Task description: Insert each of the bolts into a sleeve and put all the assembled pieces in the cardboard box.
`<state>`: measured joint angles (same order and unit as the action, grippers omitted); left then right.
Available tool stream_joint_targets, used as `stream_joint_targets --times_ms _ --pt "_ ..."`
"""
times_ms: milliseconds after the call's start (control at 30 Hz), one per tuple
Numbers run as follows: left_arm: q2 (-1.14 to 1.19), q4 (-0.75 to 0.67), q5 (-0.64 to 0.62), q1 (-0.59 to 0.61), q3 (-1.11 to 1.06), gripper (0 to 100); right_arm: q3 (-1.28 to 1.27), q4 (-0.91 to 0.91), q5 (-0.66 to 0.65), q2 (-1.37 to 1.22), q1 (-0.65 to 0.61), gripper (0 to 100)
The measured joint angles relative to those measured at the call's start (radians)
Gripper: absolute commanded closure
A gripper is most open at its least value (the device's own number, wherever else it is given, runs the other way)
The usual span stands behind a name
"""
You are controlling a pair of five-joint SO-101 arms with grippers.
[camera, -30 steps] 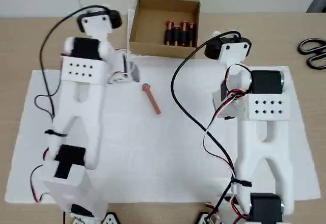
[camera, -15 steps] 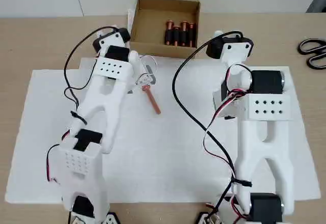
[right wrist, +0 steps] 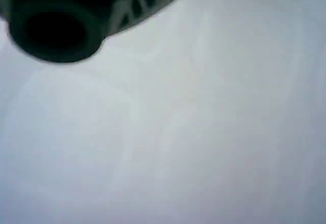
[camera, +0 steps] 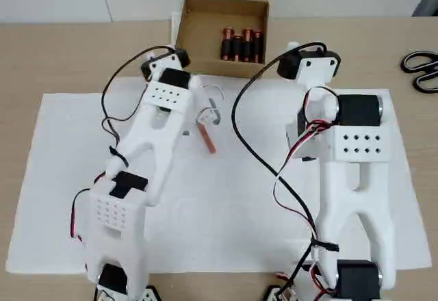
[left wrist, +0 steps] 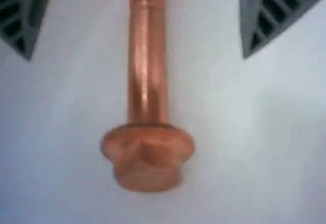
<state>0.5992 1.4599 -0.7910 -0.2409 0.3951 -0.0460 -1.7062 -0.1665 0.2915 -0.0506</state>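
Copper-coloured hex-flange bolt [camera: 207,139] lies flat on the white paper sheet [camera: 226,212], loose, no sleeve on it. It sits at a diagonal in the high view, head end toward the box, shank pointing away from it.

Left gripper [left wrist: 136,56] is directly over the bolt and released. In the left wrist view its grey ribbed fingers [left wrist: 275,10] stand wide apart on either side of the shank, clear of the metal. The flanged head [left wrist: 147,155] is outside the jaws. From above, the left gripper [camera: 209,114] covers the head end, with the rest of the shank sticking out past it.

Open brown cardboard box [camera: 202,34] is on the far side of the sheet, near the bolt but not touching it. Inside it are four assembled pieces [camera: 241,44], copper with black sleeves, side by side against one wall.

Right gripper [right wrist: 147,0] hangs close over the sheet, well apart from the bolt. A black cylindrical piece [right wrist: 51,30] with a round end sits right against it. Can't tell whether the right gripper is clenched or released.

Sheet covers the middle of the light wooden desk [camera: 68,55]. Black-handled scissors [camera: 419,68] lie at the desk's right edge, off the sheet.
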Motion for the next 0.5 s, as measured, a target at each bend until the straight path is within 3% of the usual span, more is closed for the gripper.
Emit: stream_joint_targets --times_ms 500 --pt "0.12 -0.046 -0.034 0.005 0.025 75 0.0 0.0 0.002 0.0 -0.003 99.5"
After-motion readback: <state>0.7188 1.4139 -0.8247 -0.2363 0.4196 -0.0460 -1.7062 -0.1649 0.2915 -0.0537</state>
